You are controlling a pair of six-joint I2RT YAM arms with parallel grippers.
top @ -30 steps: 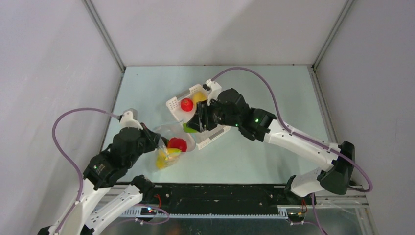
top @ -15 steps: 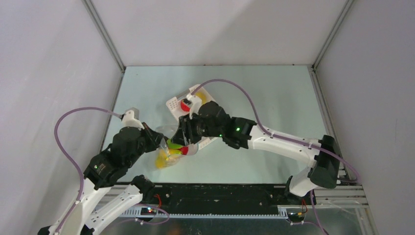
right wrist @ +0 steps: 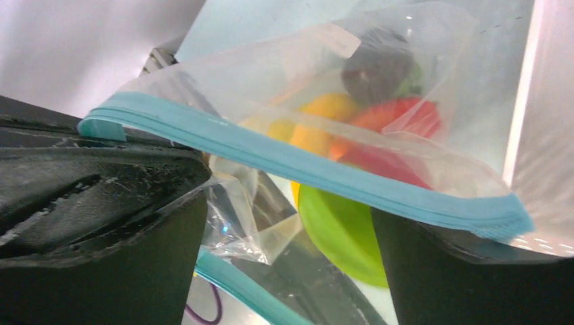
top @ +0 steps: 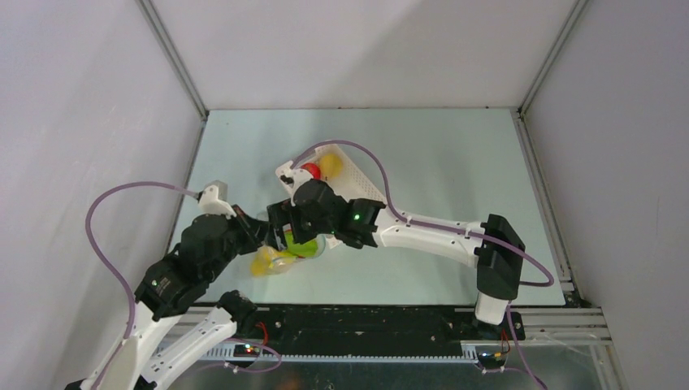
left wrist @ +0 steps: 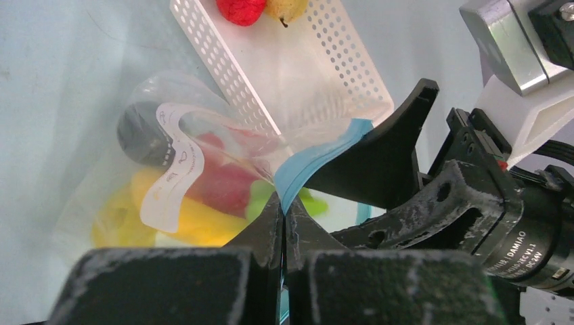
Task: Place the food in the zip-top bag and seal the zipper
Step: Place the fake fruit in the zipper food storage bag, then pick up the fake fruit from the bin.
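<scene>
The clear zip-top bag [top: 275, 258] lies left of the white basket and holds yellow, red and dark food pieces [left wrist: 223, 183]. My left gripper [left wrist: 284, 203] is shut on the blue zipper [left wrist: 318, 159] and holds the mouth up; from above it is at the bag's left edge [top: 258, 234]. My right gripper [right wrist: 291, 257] is open, its fingers spread inside the bag mouth, under the upper zipper strip [right wrist: 304, 162]. A green piece [right wrist: 338, 227] lies between the fingers, against the right one and clear of the left one. It shows from above too [top: 302, 246].
The white slotted basket [top: 357, 175] stands just behind the bag with a red apple [top: 311, 170] and a yellow pear [top: 329, 165] in it. Both arms crowd over the bag. Grey walls close in the table on three sides.
My right arm has swung left from the basket to the bag mouth, carrying the green piece. Its fingers now stand apart. My left gripper has kept its hold on the zipper.
</scene>
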